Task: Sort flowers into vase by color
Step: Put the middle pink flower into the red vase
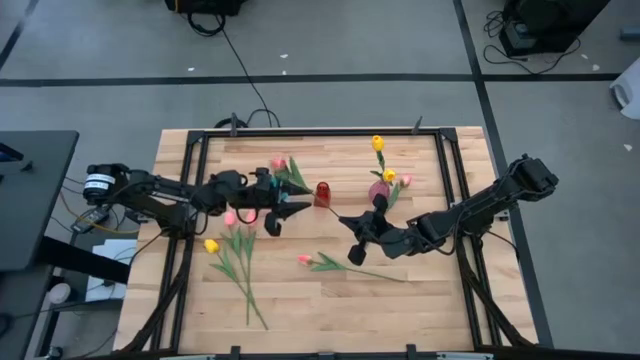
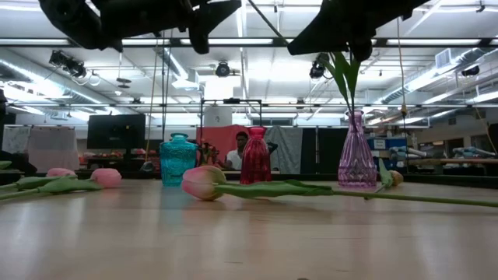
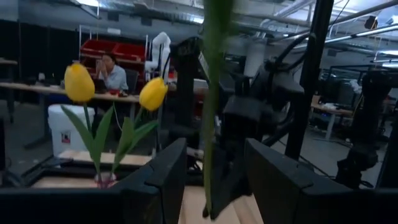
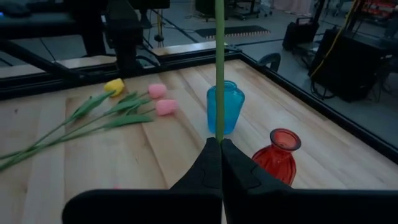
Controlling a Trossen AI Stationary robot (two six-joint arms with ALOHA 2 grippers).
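From above, the right end effector (image 1: 352, 228) is squeezed tight on a thin green stem (image 1: 333, 212), just beside the red vase (image 1: 322, 193). The left end effector (image 1: 283, 210) is partly open on the other side of that vase, with the stem reaching toward it.

At table height, a pink tulip (image 2: 204, 182) lies on the table (image 2: 249, 233) in front of the red vase.

The left wrist shows the stem between the spread fingers (image 3: 168, 171).

The right wrist shows the stem pinched tight, blue vase (image 4: 224, 107) behind.
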